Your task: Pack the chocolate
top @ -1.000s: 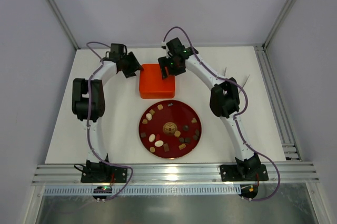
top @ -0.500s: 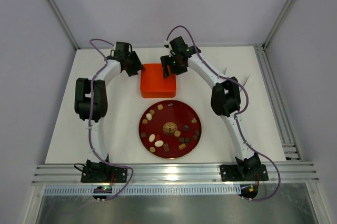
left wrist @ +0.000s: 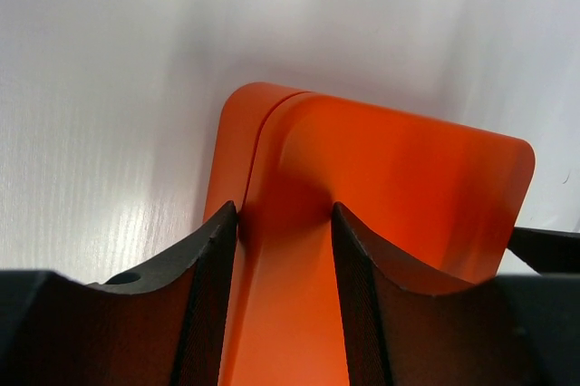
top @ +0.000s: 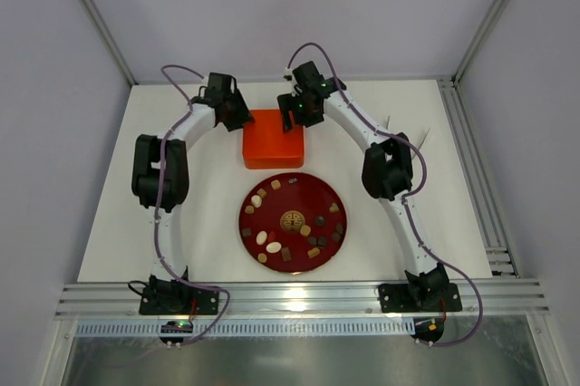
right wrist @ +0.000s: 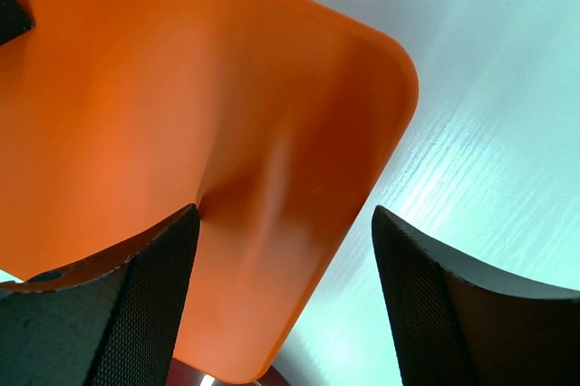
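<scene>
The chocolate (top: 273, 246), several small dark, tan and cream pieces, lies scattered on a round dark red plate (top: 304, 196) at the table's middle. An orange square box (top: 273, 143) with its lid on sits just behind the plate. My left gripper (top: 240, 117) is at the box's far left corner; in the left wrist view (left wrist: 284, 214) its jaws stand partly apart over the box's (left wrist: 408, 187) left edge. My right gripper (top: 292, 114) is at the far right corner; its jaws (right wrist: 285, 214) are wide open, astride the box's (right wrist: 136, 87) right edge. Both are empty.
The enclosure's back wall stands right behind both grippers. An aluminium rail (top: 299, 300) runs along the near edge and another rail (top: 473, 178) along the right side. A sliver of the plate (right wrist: 272, 377) shows under the box's near corner in the right wrist view.
My left gripper has moved right and back, up to the box's far left corner. My right gripper has shifted slightly back. The box has shifted slightly right; the plate and chocolate have not moved.
</scene>
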You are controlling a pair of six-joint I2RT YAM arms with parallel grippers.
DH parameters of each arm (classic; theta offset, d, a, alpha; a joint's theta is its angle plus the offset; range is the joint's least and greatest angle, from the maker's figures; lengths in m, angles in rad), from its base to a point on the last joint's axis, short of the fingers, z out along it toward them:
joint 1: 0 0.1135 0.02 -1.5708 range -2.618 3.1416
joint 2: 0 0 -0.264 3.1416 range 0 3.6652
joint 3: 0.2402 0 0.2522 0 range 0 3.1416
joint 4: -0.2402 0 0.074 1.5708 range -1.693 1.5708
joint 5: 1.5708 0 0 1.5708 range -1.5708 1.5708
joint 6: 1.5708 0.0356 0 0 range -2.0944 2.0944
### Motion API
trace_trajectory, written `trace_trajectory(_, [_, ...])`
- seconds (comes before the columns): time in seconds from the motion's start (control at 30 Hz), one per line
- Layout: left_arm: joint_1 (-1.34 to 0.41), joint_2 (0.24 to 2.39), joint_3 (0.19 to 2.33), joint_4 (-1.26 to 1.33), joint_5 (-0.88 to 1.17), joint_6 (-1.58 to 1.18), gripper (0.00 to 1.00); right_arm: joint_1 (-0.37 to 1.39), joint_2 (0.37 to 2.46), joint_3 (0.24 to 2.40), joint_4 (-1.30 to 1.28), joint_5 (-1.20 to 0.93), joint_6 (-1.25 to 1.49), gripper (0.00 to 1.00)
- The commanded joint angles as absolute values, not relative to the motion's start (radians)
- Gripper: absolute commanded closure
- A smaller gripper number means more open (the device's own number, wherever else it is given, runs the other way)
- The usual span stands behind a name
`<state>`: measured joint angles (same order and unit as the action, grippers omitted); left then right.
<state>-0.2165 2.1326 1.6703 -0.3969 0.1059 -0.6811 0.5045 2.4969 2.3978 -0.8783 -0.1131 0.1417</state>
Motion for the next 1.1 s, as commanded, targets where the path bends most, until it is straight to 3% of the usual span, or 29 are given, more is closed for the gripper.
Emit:
trace_trajectory(0.0, [-0.248, 2.244, 1.565, -0.686, 0.026, -0.640, 0.57, 0.499, 2.548, 2.364, -0.950, -0.006, 0.112, 0.23])
trace_trajectory(0.27, [-0.259, 2.241, 1.490, -0.683, 0.021, -0.638, 0.58, 0.546, 2.476, 2.280, -0.937, 0.037, 0.086, 0.23])
trace_trajectory(0.6, [-0.278, 2.148, 1.327, -0.620, 0.054, -0.657, 0.61, 0.548, 2.327, 2.116, -0.859, -0.070, 0.095, 0.23])
trace_trajectory(0.73, [-0.278, 2.069, 1.281, -0.577, 0.090, -0.647, 0.51, 0.543, 2.330, 2.118, -0.844, -0.092, 0.097, 0.21])
trace_trajectory(0.83, [-0.276, 2.037, 1.288, -0.575, 0.133, -0.620, 0.45, 0.525, 2.419, 2.238, -0.903, -0.115, 0.097, 0.21])
trace_trajectory(1.07, [-0.265, 1.985, 1.318, -0.558, 0.196, -0.597, 0.40, 0.477, 2.479, 2.298, -0.879, -0.141, 0.110, 0.23])
